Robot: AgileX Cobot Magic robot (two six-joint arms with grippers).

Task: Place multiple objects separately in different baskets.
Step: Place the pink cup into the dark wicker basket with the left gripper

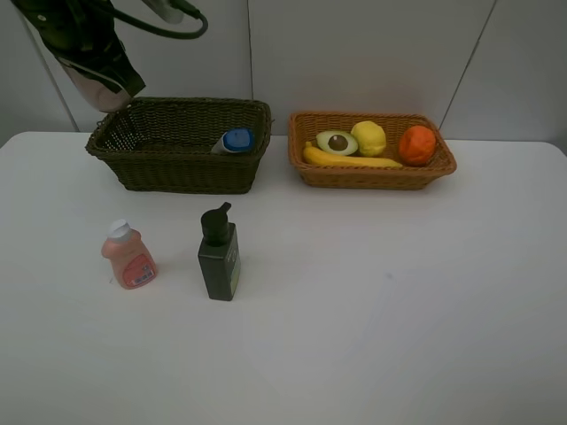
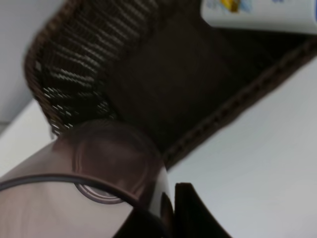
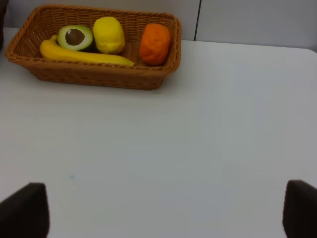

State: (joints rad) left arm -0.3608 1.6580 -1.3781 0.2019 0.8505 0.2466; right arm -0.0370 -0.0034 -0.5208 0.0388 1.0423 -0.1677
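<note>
Cup point(image 2: 99, 163) is being gripped by L claw point(image 2: 169, 210) above dark basket's point(image 1: 186, 168) far-left corner; white bottle point(image 1: 232, 141) is being held inside it. R claw point(image 3: 163, 213) is being held wide & empty over bench point(image 1: 399, 310). Banana point(image 1: 350, 160), avocado point(image 1: 337, 142), lemon point(image 1: 368, 137), orange point(image 1: 416, 144) are being carried in light basket point(image 1: 372, 175). Pink bottle point(image 1: 129, 257) & pump bottle point(image 1: 219, 257) are being borne by bench, nr dark basket's front.

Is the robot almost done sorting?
Over halfway. Done: banana, avocado, lemon and orange in the light basket, a white bottle in the dark basket. In hand: the left jaws hold the cup by that basket's rim. Left: the pink bottle and pump bottle on the table.
</note>
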